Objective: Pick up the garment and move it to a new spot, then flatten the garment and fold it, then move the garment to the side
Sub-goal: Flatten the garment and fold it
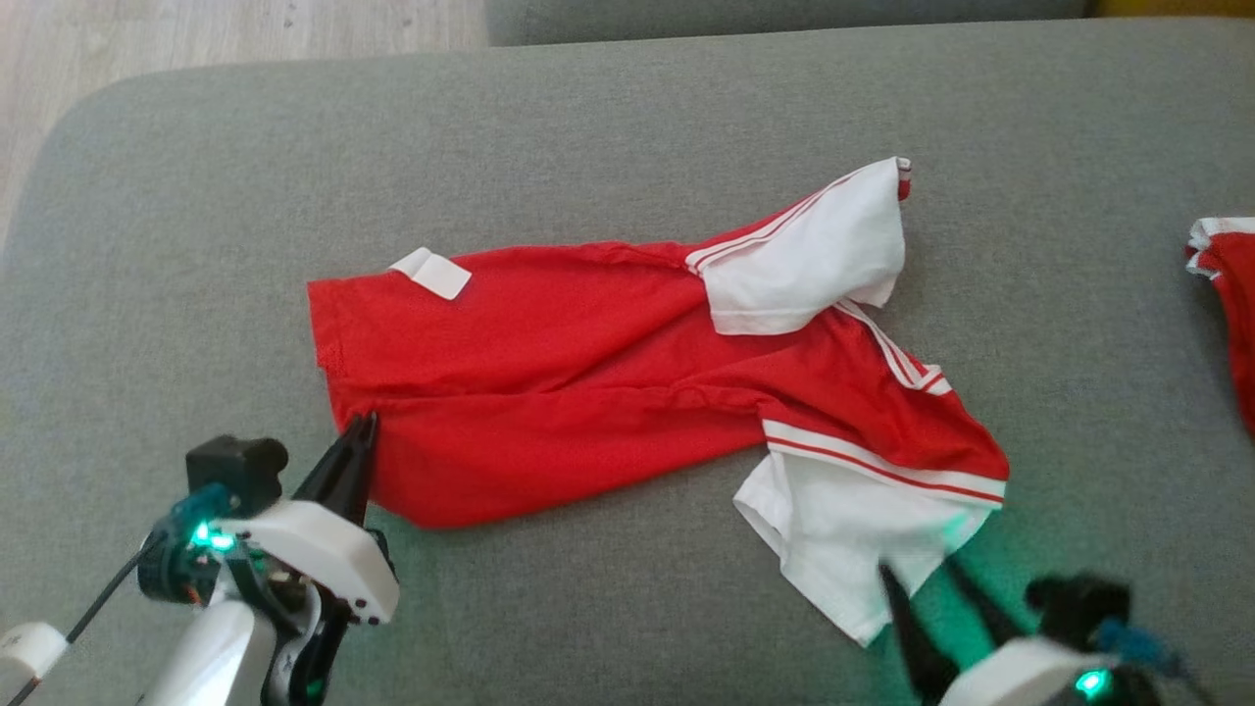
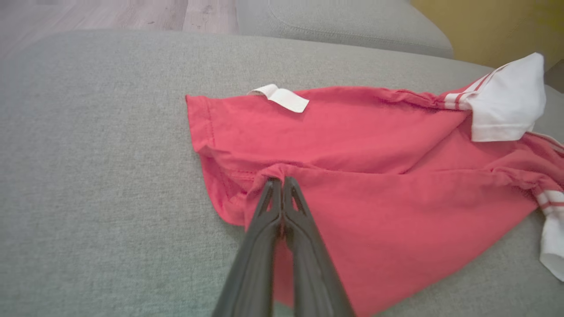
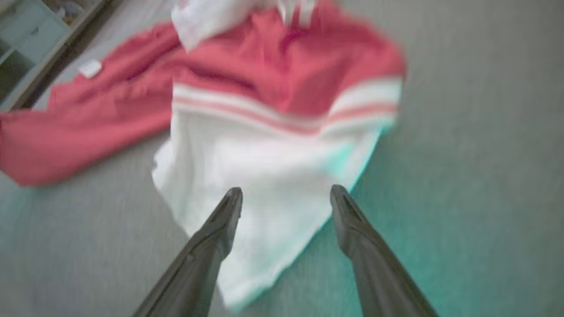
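Observation:
The garment [image 1: 588, 373] is a red shirt with white sleeves and white stripes, lying crumpled lengthwise on a grey cushion [image 1: 196, 245]. My left gripper [image 1: 361, 424] is shut, its tips pinching a fold of red cloth at the shirt's lower left hem. In the left wrist view the closed gripper [image 2: 282, 181] bites a raised ridge of the garment [image 2: 374, 176]. My right gripper [image 1: 917, 574] stands open at the lower right, just over the white sleeve. The right wrist view, blurred, shows that gripper [image 3: 285, 193] spread above the garment's [image 3: 264, 145] white sleeve.
Another red and white piece of cloth [image 1: 1230, 294] lies at the cushion's right edge. A second grey cushion [image 1: 784, 15] sits behind. Wooden floor [image 1: 196, 39] shows at the far left, beyond the cushion's rounded corner. Shelving [image 3: 26, 44] appears in the right wrist view.

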